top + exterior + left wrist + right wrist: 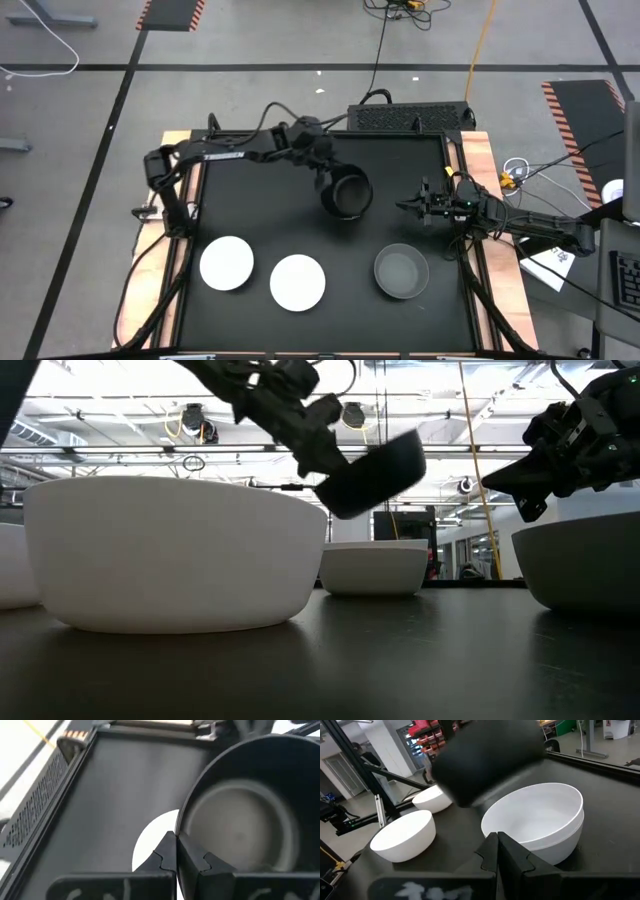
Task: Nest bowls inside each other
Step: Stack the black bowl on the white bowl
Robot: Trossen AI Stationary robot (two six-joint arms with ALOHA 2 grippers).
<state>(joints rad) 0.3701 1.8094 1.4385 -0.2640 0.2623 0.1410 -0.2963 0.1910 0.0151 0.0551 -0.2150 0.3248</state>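
My left gripper [328, 186] [176, 842] is shut on the black bowl [350, 193] [375, 472], which hangs tilted in the air over the table's middle. Right below it stands a white bowl [535, 822] [155, 837]; the black bowl hides it in the high view. My right gripper [405, 207] [496, 840] is shut and empty. It hovers to the right of the black bowl, pointing at it. Two more white bowls [227, 263] [297, 281] and a dark grey bowl [401, 271] stand upright on their bases along the near edge. My left gripper pinches the black bowl's rim [178, 827] with one finger [197, 860] inside the bowl and the other [162, 855] outside. The fingers slant down from the table's far left. The bowl is lifted clear and tilted, hanging below the fingers [310, 445].
The black mat [260, 200] has free room on its left and far parts. Wooden strips [480, 160] frame it left and right. A dark perforated box [410, 117] lies along the far edge. Cables run over the floor beyond.
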